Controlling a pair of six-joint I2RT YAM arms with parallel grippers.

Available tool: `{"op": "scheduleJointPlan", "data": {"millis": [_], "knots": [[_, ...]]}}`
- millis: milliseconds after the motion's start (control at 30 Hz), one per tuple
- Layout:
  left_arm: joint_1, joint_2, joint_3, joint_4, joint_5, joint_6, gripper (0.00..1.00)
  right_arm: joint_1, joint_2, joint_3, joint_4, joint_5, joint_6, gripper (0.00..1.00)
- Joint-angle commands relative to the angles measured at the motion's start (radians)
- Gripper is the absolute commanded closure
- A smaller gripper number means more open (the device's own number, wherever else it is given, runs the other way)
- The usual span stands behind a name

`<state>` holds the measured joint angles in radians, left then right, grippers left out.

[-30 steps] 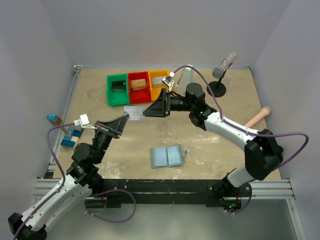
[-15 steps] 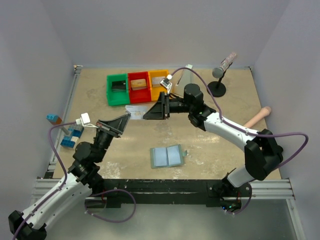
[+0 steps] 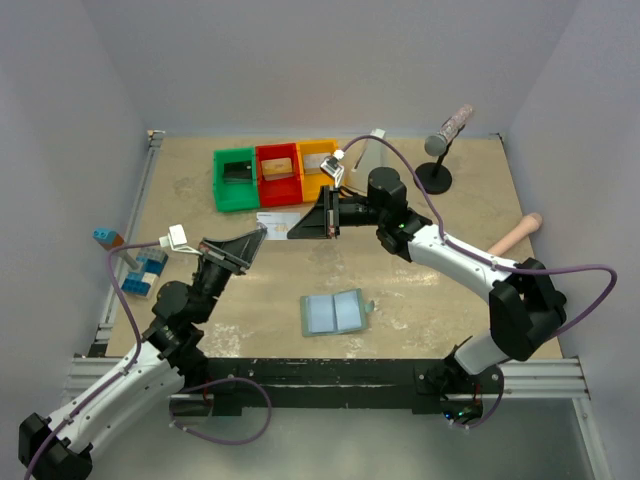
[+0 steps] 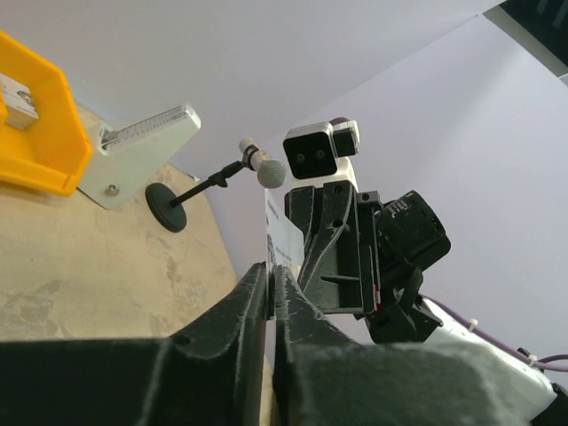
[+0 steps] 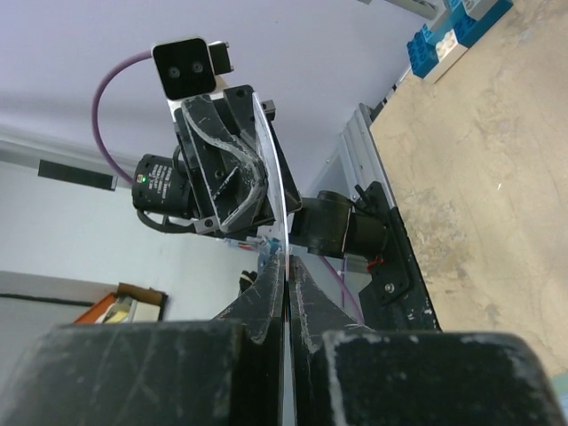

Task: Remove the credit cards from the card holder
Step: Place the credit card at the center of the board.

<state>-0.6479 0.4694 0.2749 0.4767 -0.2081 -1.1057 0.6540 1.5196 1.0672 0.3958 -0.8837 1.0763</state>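
1. The silver-grey credit card (image 3: 272, 217) hangs above the bench (image 3: 440, 300), bridging the tips of the left fingers (image 3: 245, 243) and the right fingers (image 3: 312, 217). Its long axis runs straight from one pair to the other.
2. Neither arm is nearer; each pair has one short end of the card at its very tips, and the two pairs point at each other.
3. In the left wrist view, the left fingers (image 4: 232, 315) are pressed together on the card (image 4: 282, 235), which stands out ahead of them towards the right arm's wrist.
4. In the right wrist view, the right fingers (image 5: 312, 297) are likewise closed flat on the card (image 5: 273, 191), which is seen edge-on as a thin pale line running forward out of the slit.
5. The card holder (image 3: 335, 312) lies open and flat on the bench, well behind both fingertips and towards the arm bases, nearer the right arm's side.
6. With both ends clamped, the coming move likely turns on which pair lets go first; a pull along the long axis before that could bend the card.
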Motion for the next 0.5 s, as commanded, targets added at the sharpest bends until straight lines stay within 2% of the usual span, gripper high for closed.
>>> {"op": "scheduleJointPlan", "data": {"millis": [0, 33, 67, 133, 267, 367, 467], "knots": [[0.005, -0.029, 0.007, -0.038, -0.005, 0.023, 0.70, -0.030, -0.030, 0.016, -0.033, -0.026, -0.025, 1.00], [0.005, -0.052, 0.017, -0.079, -0.020, 0.030, 0.54, -0.046, -0.044, 0.008, -0.060, -0.027, -0.036, 1.00], [0.010, -0.067, 0.030, -0.136, -0.036, 0.038, 0.42, -0.078, -0.059, 0.002, -0.090, -0.035, -0.050, 1.00], [0.016, -0.104, 0.064, -0.252, -0.065, 0.058, 0.31, -0.143, -0.093, -0.015, -0.168, -0.043, -0.090, 1.00], [0.019, -0.144, 0.115, -0.401, -0.097, 0.121, 0.30, -0.272, -0.122, 0.040, -0.515, 0.001, -0.287, 1.00], [0.019, -0.132, 0.158, -0.515, -0.090, 0.155, 0.31, -0.298, -0.044, 0.167, -0.860, 0.173, -0.497, 1.00], [0.019, -0.097, 0.204, -0.604, -0.063, 0.182, 0.33, -0.310, 0.074, 0.267, -1.020, 0.271, -0.608, 1.00]]}}
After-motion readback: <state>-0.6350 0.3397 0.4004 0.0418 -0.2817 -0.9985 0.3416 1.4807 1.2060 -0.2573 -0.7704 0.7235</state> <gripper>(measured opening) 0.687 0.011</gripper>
